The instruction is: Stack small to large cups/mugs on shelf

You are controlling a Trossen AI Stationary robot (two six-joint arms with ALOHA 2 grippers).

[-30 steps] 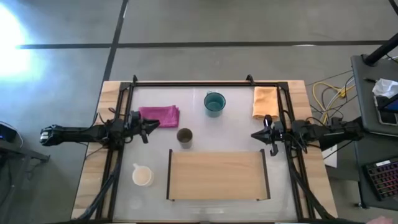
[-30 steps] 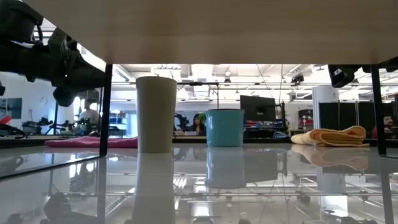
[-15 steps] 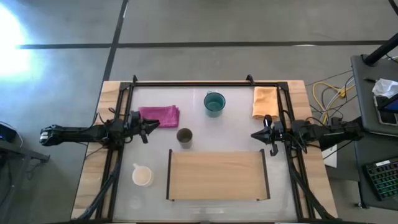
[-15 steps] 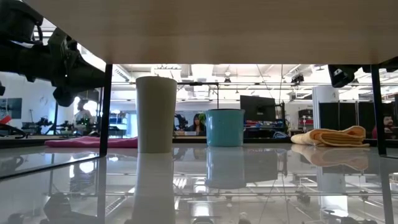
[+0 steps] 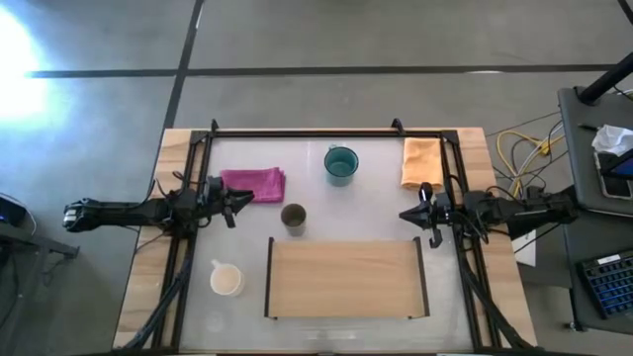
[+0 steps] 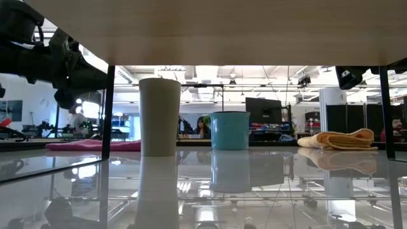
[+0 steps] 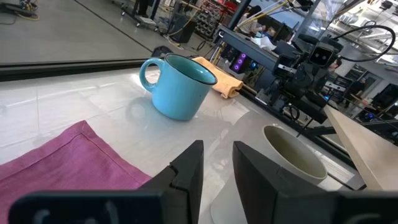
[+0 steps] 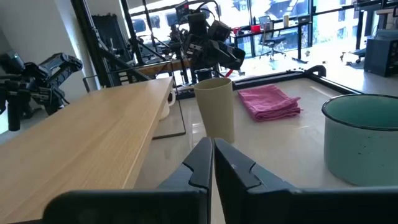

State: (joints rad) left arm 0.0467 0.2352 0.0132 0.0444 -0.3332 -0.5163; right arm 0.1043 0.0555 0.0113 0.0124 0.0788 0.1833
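Observation:
The teal-green mug (image 5: 341,163) stands on its base near the table's far edge, its handle showing in the left wrist view (image 7: 179,85). The small cup (image 5: 293,218), dark olive inside and pale outside, stands upright mid-table, just beyond the shelf (image 5: 344,279). The cream-white mug (image 5: 226,280) sits left of the shelf. My left gripper (image 5: 237,201) hovers at the left side beside the pink cloth, its fingers (image 7: 217,149) a narrow gap apart. My right gripper (image 5: 407,214) hovers at the right side, shut (image 8: 211,144). Neither touches anything.
A pink cloth (image 5: 254,184) lies far left and an orange cloth (image 5: 422,162) far right on the white tabletop. Black frame rails (image 5: 326,132) run round the table. The shelf board stands raised on thin black legs (image 6: 108,111) over the near middle.

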